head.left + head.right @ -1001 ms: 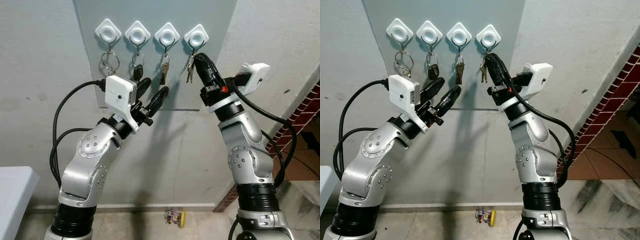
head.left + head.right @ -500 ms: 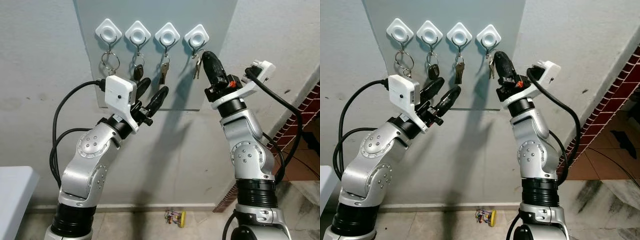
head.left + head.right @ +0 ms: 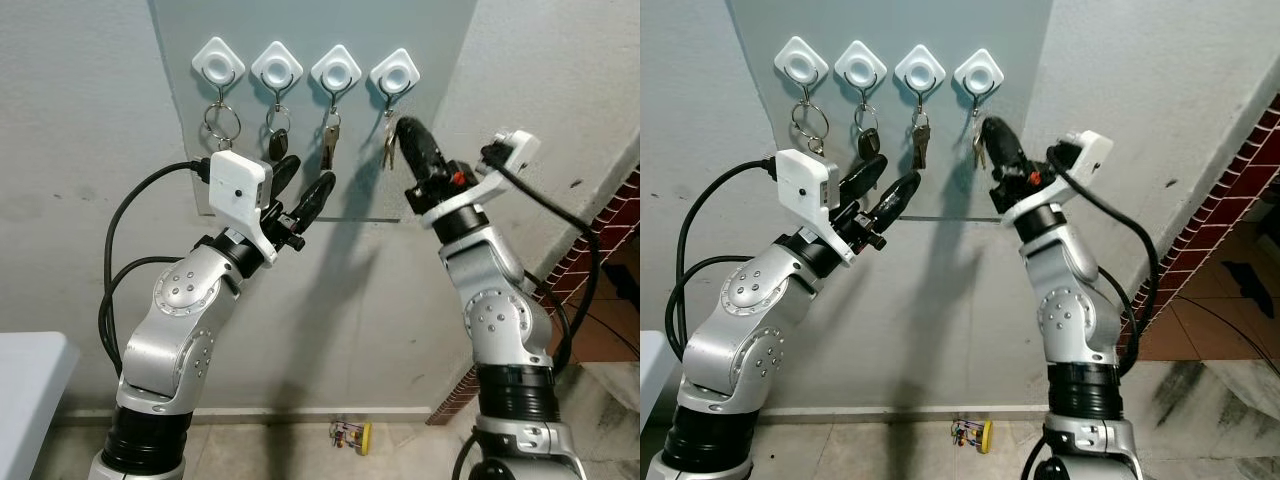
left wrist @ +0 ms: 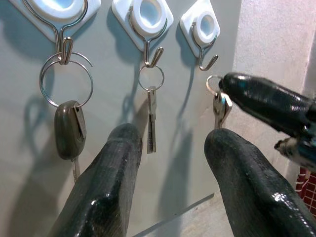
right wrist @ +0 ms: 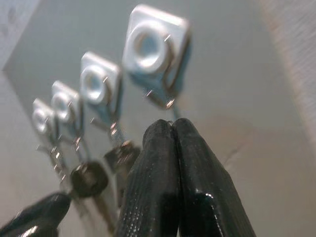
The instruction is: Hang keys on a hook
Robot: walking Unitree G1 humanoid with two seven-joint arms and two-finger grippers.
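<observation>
The right gripper [image 3: 405, 128], fingers pressed together, pinches the keys [image 3: 388, 148] just below the rightmost hook [image 3: 394, 74] (ring off the hook); the left gripper [image 3: 305, 185] hovers nearby, fingers spread

I observe the keys [image 3: 388, 148], a small silver bunch on a ring, dangling upright just under the rightmost white hook [image 3: 394, 75], upper centre-right of frame, apparently not yet seated on it.

Four hooks [image 3: 304, 70] are sitting in a row on the wall panel [image 3: 420, 30]; keys [image 3: 388, 147] are hanging below the rightmost hook, touching the right gripper [image 3: 404, 128].
</observation>
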